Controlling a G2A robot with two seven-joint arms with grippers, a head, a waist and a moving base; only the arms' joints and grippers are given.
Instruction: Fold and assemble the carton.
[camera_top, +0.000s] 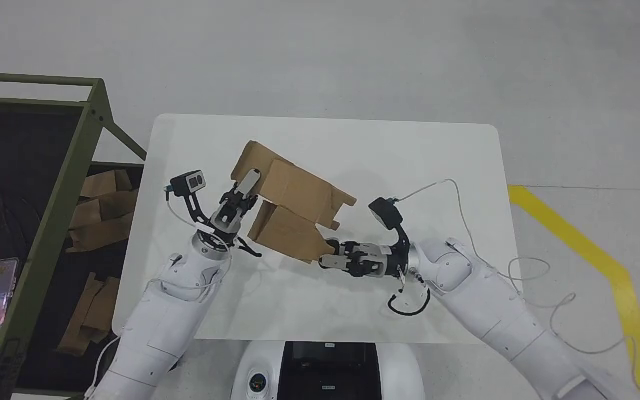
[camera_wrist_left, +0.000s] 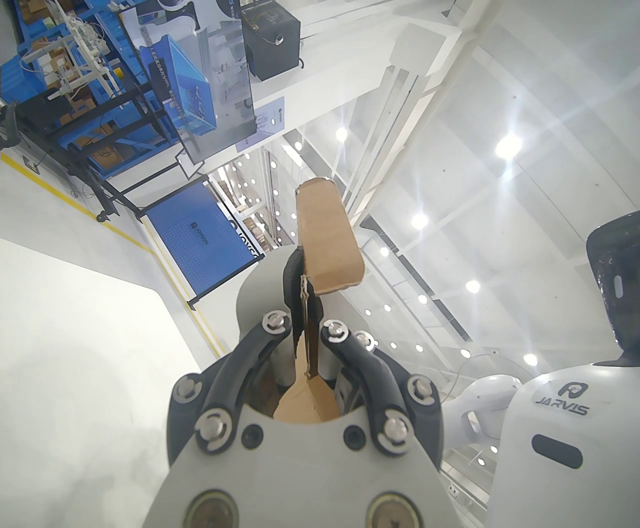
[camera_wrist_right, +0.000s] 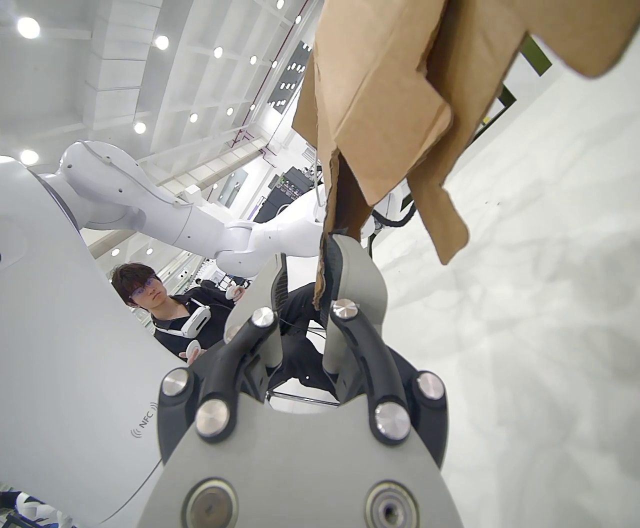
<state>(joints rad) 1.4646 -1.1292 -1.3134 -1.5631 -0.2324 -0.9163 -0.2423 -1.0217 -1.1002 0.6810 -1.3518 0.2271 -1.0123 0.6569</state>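
A brown carton (camera_top: 290, 200), partly unfolded with loose flaps, is held above the middle of the white table (camera_top: 430, 150). My left gripper (camera_top: 237, 207) is at its left end, shut on a cardboard flap (camera_wrist_left: 327, 240) that sticks up between the fingers (camera_wrist_left: 292, 280). My right gripper (camera_top: 332, 258) is at the carton's near right corner. In the right wrist view the carton's lower edge (camera_wrist_right: 325, 250) hangs between the fingers of the right gripper (camera_wrist_right: 310, 260) and lies against one pad (camera_wrist_right: 345, 265). A gap shows to the other finger, so this gripper is open.
A green-framed cart (camera_top: 60, 150) stands left of the table, holding several flat cardboard pieces (camera_top: 100, 210). A thin white cable (camera_top: 445, 190) loops over the table's right side. A yellow floor line (camera_top: 570, 235) runs at the right.
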